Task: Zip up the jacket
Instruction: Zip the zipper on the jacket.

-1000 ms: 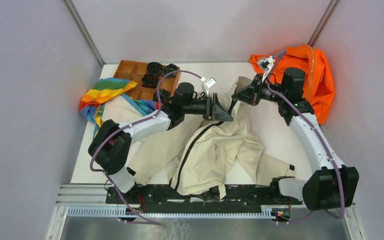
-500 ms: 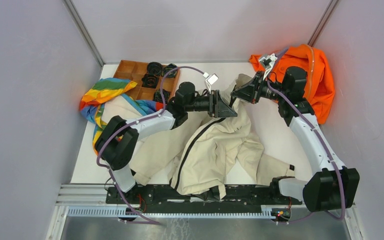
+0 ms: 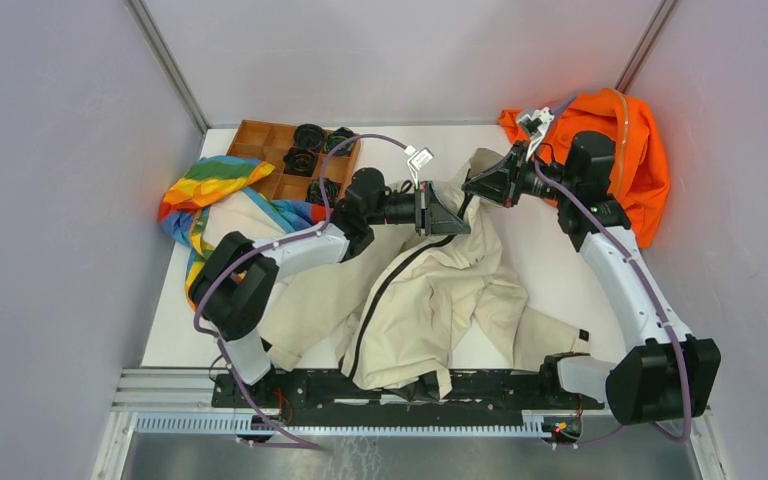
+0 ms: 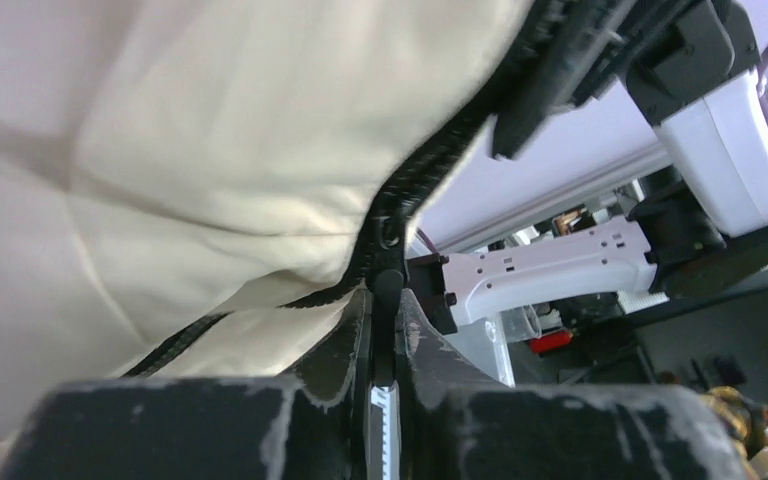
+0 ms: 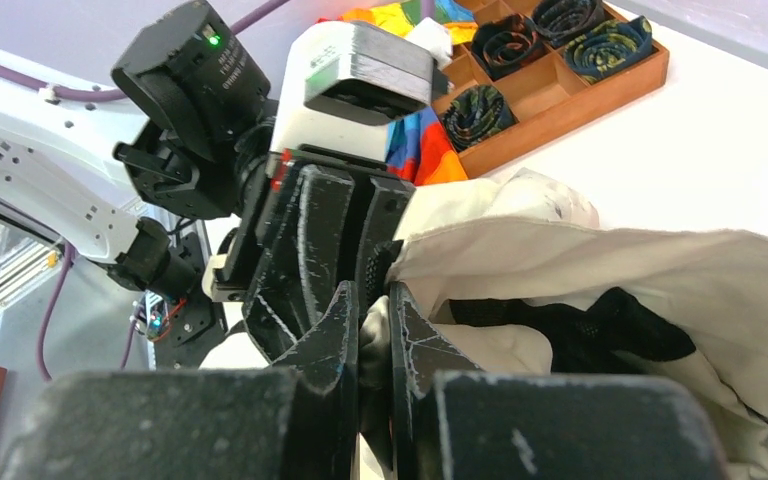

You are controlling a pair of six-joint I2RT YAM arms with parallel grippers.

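Left gripper (image 4: 385, 310) is pinching the zipper pull (image 4: 387, 275) of the jacket (image 3: 430, 290), which is lying crumpled across the middle of the table (image 3: 545, 265), while the right gripper (image 5: 370, 320) is clamping its raised cream top edge just beside it.

The jacket (image 3: 430, 290) lies across the middle of the desk (image 3: 545, 255), its near edge draped over the rail (image 3: 300, 385) in front. A compartment tray (image 3: 260, 140) sits at the far left, and a bunched cloth (image 3: 205, 185) just before it touches the jacket's left side. Another garment (image 3: 640, 150) lies in the far right corner. The left gripper (image 3: 458, 224) and the right gripper (image 3: 470, 187) meet at the jacket's far end.
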